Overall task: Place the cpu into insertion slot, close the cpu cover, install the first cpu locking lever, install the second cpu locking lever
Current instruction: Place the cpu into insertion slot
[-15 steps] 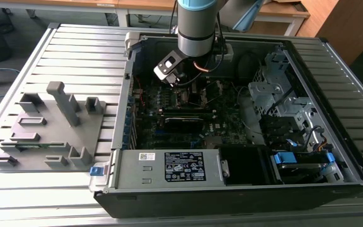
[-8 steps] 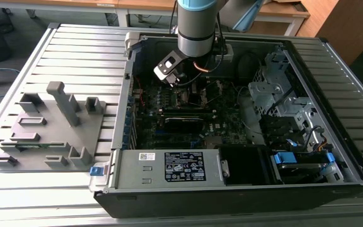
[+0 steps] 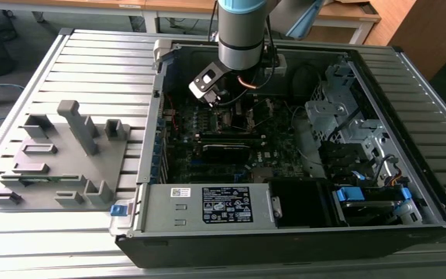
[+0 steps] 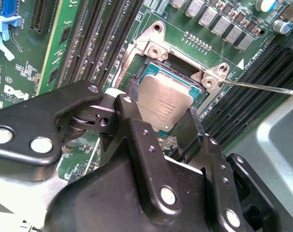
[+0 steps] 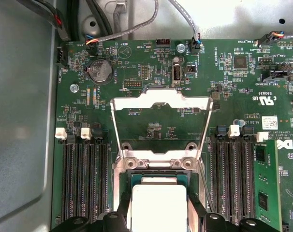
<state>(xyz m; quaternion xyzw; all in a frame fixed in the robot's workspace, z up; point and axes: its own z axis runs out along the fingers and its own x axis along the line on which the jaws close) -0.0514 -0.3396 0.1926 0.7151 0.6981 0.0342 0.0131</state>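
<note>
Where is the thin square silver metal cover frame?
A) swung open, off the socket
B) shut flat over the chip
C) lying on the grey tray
A: in the first wrist view the thin square silver metal cover frame stands swung open, off the square black socket.

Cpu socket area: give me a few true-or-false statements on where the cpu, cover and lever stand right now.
1. The cpu cover is swung open, off the insertion slot. True.
2. The cpu lies on the grey tray outside the case. False: it sits between the fingers of the gripper, right over the insertion slot.
3. A thin locking lever sticks out sideways from a corner of the slot's frame. True.
4. The arm is parked outside the computer case. False: it reaches down into the open case, over the board.
</note>
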